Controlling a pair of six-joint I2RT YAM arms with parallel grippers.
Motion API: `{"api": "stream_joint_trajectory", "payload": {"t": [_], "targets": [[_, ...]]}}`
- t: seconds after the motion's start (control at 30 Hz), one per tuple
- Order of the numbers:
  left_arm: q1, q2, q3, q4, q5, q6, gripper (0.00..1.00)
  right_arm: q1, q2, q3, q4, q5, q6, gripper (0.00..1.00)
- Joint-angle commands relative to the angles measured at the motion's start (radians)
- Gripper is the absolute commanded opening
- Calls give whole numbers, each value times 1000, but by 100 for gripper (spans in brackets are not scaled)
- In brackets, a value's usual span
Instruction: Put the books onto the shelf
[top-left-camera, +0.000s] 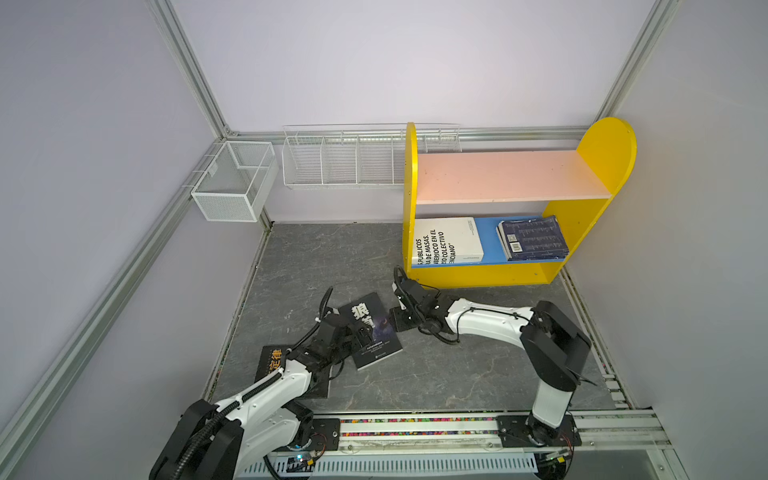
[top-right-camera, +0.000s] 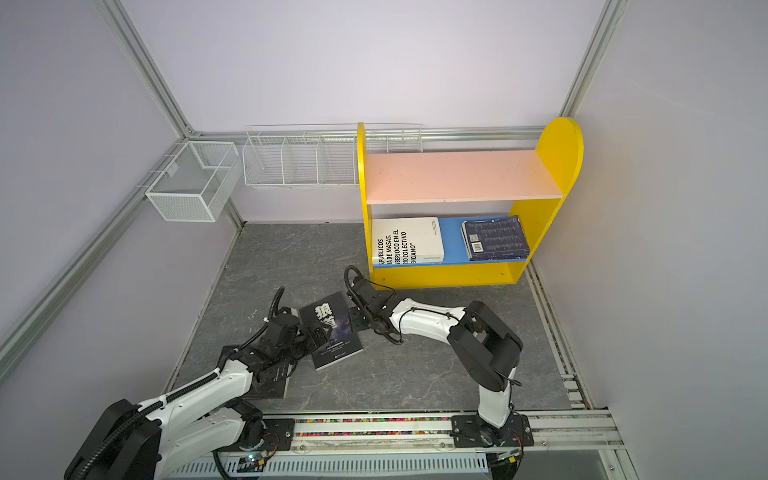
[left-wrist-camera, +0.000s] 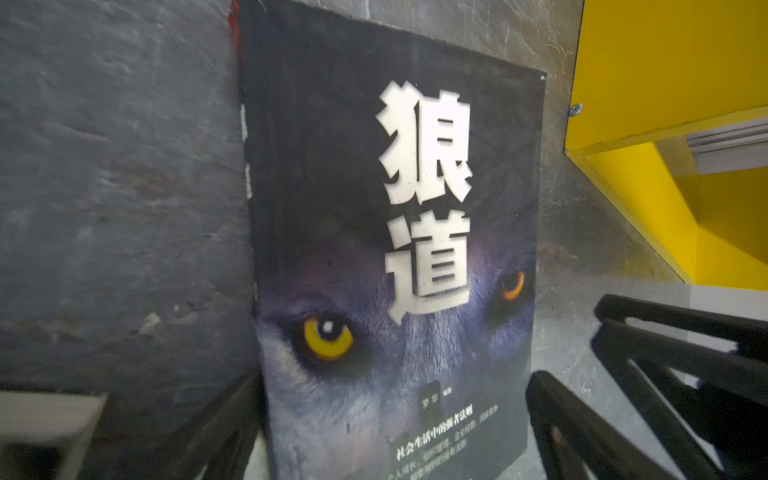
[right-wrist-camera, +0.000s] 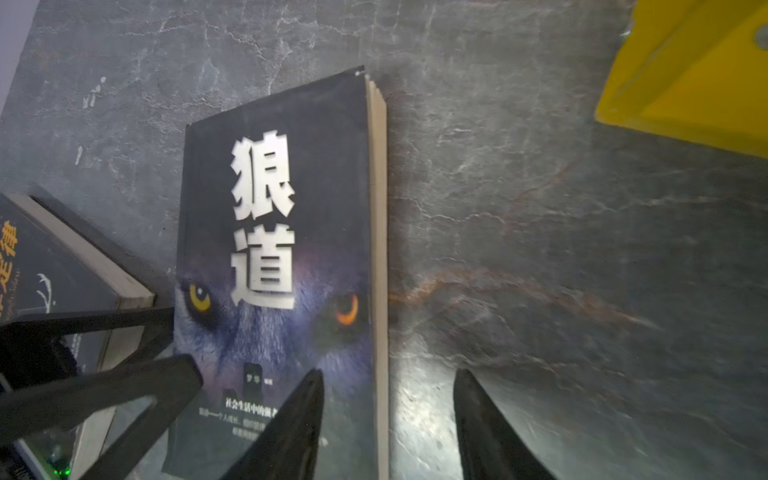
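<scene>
black book flat on slate; left gripper wide astride it, right gripper half-open over its edge, likely to lift.

A grey, stone-veined worktop lies between pale lilac walls and aluminium frame posts. A white mesh box hangs in the back-left corner. Just beside it, a long white wire basket with dividers hangs on the back wall. A slotted cable duct runs along the front.
</scene>
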Motion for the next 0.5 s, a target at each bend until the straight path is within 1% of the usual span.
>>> {"api": "stream_joint_trajectory", "payload": {"t": [0.0, 0.2, 0.3, 0.4, 0.47], "targets": [[9, 32, -42, 40, 26, -21, 100, 17, 55, 30, -11, 46, -7, 48], [11, 41, -51, 35, 16, -29, 100, 37, 162, 86, -92, 116, 14, 30], [10, 28, -58, 55, 28, -25, 100, 40, 205, 87, -94, 104, 30, 20], [12, 10, -70, 101, 58, -17, 100, 40, 245, 84, -79, 61, 39, 17], [12, 3, -75, 133, 85, -10, 100, 40, 271, 84, -71, 41, 50, 16]]}}
